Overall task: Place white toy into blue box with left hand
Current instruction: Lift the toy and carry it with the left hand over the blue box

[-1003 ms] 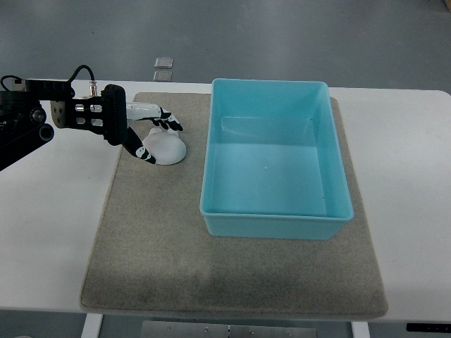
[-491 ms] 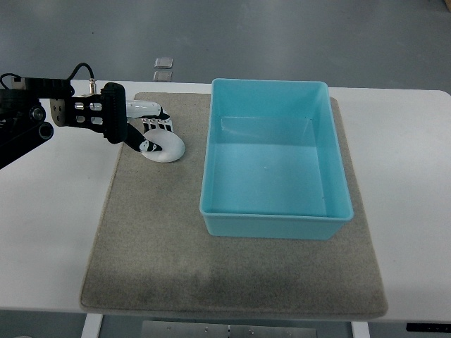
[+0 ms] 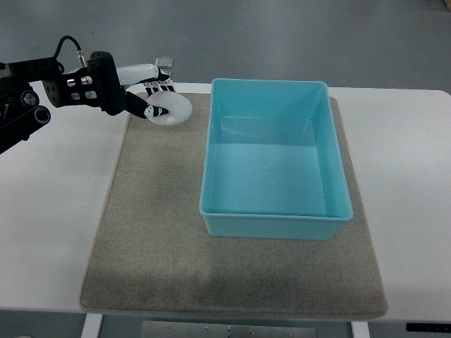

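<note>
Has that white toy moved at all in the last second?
Yes. The left hand has carried the white toy toward the mat's far edge, beside the blue box.

A white table [image 3: 409, 176] bears a grey mat [image 3: 155, 239] (blue box [image 3: 275, 218] atop it)

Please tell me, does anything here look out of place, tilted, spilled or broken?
Nothing stands out. The blue box sits upright and empty on the mat, square to it. The left hand holds the white toy left of the box. No spill or damage shows.
</note>
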Action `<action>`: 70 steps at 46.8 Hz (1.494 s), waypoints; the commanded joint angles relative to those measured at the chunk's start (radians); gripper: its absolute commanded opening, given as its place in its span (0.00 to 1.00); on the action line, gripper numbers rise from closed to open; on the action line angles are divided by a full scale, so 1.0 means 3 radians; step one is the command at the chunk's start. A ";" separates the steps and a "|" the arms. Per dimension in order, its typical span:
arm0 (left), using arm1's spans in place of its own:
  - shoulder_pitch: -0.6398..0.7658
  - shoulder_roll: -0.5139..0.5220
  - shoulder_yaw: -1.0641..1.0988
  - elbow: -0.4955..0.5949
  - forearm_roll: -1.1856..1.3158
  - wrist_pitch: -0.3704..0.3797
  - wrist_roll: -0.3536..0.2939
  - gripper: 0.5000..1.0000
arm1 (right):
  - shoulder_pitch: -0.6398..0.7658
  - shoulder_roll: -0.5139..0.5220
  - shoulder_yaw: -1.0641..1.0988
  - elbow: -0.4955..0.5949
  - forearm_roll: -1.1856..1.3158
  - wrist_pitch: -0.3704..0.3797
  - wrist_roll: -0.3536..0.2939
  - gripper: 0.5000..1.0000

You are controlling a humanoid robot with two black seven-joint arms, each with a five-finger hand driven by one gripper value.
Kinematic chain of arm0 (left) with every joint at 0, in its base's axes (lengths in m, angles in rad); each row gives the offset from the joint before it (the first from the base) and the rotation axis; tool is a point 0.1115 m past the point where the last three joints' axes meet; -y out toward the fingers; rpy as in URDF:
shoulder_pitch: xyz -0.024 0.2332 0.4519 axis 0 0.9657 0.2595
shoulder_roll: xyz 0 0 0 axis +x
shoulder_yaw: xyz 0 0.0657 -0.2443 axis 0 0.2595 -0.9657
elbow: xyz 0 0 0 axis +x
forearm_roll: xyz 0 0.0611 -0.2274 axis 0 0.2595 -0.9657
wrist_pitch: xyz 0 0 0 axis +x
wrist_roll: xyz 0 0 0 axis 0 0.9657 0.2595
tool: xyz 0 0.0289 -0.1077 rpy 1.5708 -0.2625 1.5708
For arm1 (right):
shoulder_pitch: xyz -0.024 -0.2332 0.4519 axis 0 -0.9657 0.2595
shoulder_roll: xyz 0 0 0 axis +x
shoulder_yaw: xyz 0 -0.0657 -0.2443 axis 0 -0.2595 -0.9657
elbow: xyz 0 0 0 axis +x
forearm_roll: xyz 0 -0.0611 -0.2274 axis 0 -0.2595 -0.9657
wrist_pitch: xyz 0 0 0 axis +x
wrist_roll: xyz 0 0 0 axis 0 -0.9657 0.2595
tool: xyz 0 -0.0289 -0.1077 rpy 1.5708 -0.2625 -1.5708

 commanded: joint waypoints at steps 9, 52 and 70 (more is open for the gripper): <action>-0.0034 -0.0022 -0.0147 -0.0016 -0.0780 0.0326 0.0000 0.00 | 0.0000 0.0000 0.0001 0.0000 0.0000 0.0000 0.0000 0.87; 0.0191 -0.0687 -0.0213 -0.0563 -0.1578 0.0439 -0.0067 0.00 | 0.0000 0.0000 -0.0004 0.0000 0.0000 0.0000 0.0000 0.87; 0.0262 -0.0799 0.0129 -0.0496 -0.1563 0.0464 -0.0067 0.01 | 0.0000 0.0000 -0.0004 0.0000 0.0000 0.0000 0.0000 0.87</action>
